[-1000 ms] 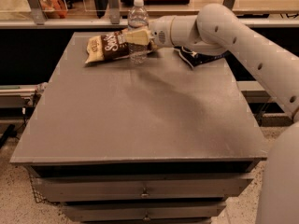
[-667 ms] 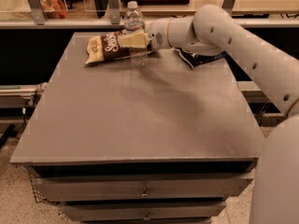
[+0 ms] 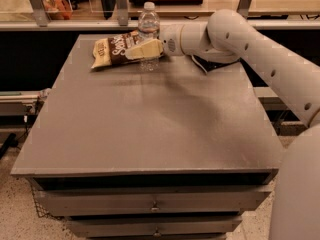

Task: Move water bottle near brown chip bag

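Note:
The water bottle [image 3: 149, 23], clear with a white cap, stands upright at the back of the grey table [image 3: 150, 134]. Its base is at the right end of the brown chip bag [image 3: 114, 48], which lies flat with white lettering and tan ends. My gripper [image 3: 145, 49] reaches in from the right. Its cream fingers [image 3: 150, 48] are open around the bottle's middle and partly overlap the bag. The bottle's label is hidden by the fingers.
A dark bag [image 3: 201, 64] lies on the table behind my white arm [image 3: 240, 39], mostly hidden. A glass-fronted counter [image 3: 75, 26] runs along the back edge. Drawers [image 3: 155, 204] sit below the table's front edge.
The bottle and gripper came down a little and shifted slightly sideways. The bottle now stands lower, right beside the bag.

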Robot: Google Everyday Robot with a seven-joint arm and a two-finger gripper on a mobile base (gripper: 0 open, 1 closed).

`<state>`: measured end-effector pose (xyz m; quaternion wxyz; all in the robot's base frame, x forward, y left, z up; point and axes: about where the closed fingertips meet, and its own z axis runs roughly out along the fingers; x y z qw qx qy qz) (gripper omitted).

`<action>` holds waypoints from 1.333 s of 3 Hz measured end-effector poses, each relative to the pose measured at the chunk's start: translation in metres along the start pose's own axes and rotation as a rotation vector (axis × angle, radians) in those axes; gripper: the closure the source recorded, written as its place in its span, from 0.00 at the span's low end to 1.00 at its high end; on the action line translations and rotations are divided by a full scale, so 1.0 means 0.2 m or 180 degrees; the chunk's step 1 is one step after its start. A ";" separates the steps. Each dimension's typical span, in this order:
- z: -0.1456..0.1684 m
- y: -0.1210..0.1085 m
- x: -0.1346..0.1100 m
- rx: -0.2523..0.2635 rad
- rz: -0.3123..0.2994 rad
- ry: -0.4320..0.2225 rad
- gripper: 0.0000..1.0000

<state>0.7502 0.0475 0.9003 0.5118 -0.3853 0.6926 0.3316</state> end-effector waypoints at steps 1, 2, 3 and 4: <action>-0.07 0.01 0.01 0.0044 0.0000 0.0001 0.00; -0.32 0.05 -0.03 0.0189 -0.0113 -0.0083 0.00; -0.66 0.12 -0.07 0.0429 -0.0261 -0.0217 0.00; -0.82 0.08 -0.04 0.0584 -0.0259 -0.0229 0.00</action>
